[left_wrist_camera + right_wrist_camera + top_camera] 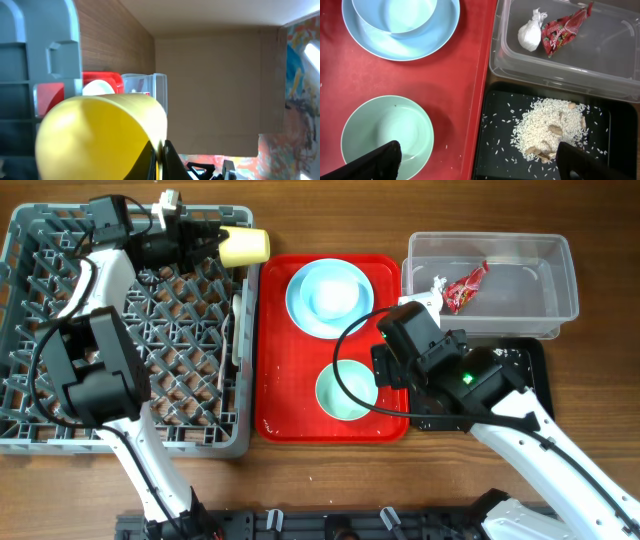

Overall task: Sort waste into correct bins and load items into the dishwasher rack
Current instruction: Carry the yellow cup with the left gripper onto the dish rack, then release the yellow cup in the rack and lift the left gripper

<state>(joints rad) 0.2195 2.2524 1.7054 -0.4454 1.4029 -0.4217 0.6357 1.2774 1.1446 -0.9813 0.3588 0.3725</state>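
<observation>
My left gripper (205,242) is shut on the rim of the yellow cup (245,247), held on its side over the far right corner of the grey dishwasher rack (40,430). In the left wrist view the fingers (160,160) pinch the cup's wall (100,135). My right gripper (477,162) is wide open and empty, over the edge between the pale green bowl (387,132) and the black tray (500,110) holding the rice scraps (550,132). The clear tub (500,315) holds the red wrapper (466,285) and the tissue wad (436,288). The light blue plate (330,295) carries a smaller blue dish.
The plate and the green bowl (347,392) sit on a flat red tray (290,400) between the rack and the bins. A white utensil (238,330) lies along the rack's right edge. A cardboard wall (215,90) stands behind the table.
</observation>
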